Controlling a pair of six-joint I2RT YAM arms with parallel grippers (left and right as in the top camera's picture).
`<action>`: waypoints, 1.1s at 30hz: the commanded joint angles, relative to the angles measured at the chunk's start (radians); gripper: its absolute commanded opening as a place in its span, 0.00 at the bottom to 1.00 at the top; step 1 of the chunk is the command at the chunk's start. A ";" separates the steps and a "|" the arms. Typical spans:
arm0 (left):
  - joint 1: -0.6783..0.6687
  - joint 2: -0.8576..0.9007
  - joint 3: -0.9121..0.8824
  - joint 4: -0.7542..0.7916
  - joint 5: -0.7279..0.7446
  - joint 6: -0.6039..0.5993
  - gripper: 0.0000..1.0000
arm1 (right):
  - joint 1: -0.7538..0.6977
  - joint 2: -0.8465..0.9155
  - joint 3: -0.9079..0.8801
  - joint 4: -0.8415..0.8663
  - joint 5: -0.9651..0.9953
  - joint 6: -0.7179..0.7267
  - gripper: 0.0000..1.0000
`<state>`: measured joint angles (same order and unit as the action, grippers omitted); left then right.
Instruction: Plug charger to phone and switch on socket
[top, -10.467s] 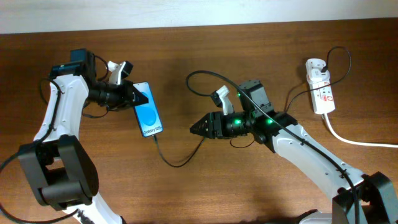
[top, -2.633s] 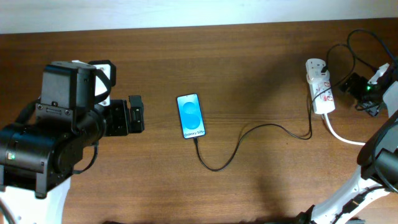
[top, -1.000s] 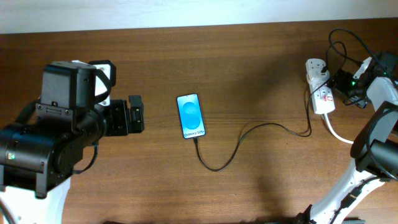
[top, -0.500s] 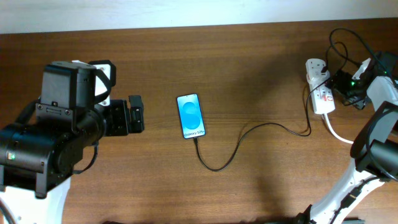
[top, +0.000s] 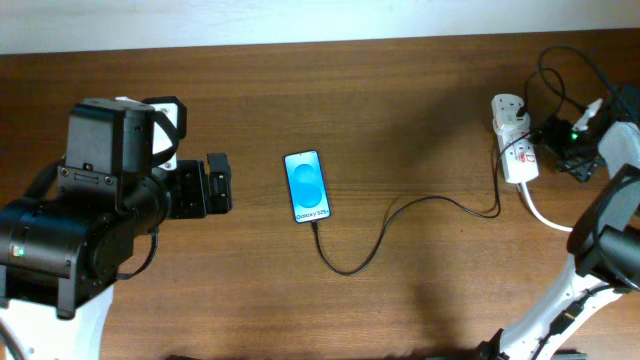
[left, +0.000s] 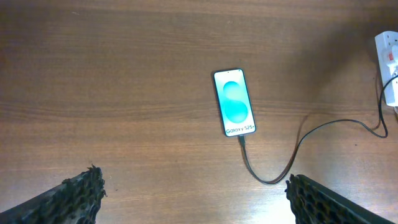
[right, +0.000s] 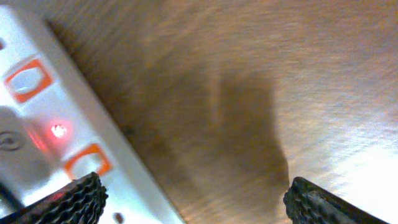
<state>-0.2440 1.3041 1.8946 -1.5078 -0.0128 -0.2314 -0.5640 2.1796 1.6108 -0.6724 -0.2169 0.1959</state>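
The phone (top: 307, 186) (left: 234, 102) lies flat mid-table, its blue screen lit. The charger (top: 400, 210) (left: 336, 122), a thin black cable, is in the phone's lower end, loops across the wood and runs up to the white socket (top: 514, 140) (left: 388, 53) at the far right. In the right wrist view a red light glows on the socket (right: 37, 124). My right gripper (top: 556, 134) (right: 196, 202) is open just right of the socket, with one finger over its edge and nothing held. My left gripper (top: 220, 183) (left: 196, 199) hangs open and empty left of the phone.
A thick white cord (top: 560, 222) leaves the socket and runs off the right edge. Loose black arm cables (top: 560, 70) arch above the socket. A pale wall strip (top: 320, 20) borders the table's far side.
My right gripper has moved far to the right, down to the socket. The left gripper has risen and opened, and the phone and charger cable have shifted to the right.
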 joint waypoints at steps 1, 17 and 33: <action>-0.002 -0.004 0.008 -0.002 -0.013 0.005 0.99 | -0.071 -0.045 0.077 -0.039 -0.041 0.005 0.97; -0.002 -0.004 0.008 -0.002 -0.013 0.005 0.99 | -0.086 -0.575 0.293 -0.323 -0.234 -0.097 0.99; -0.002 -0.004 0.008 -0.002 -0.013 0.005 0.99 | 0.382 -1.058 0.293 -0.666 -0.243 -0.225 0.98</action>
<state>-0.2440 1.3041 1.8946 -1.5085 -0.0154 -0.2314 -0.1963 1.1645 1.8908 -1.2968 -0.4553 -0.0193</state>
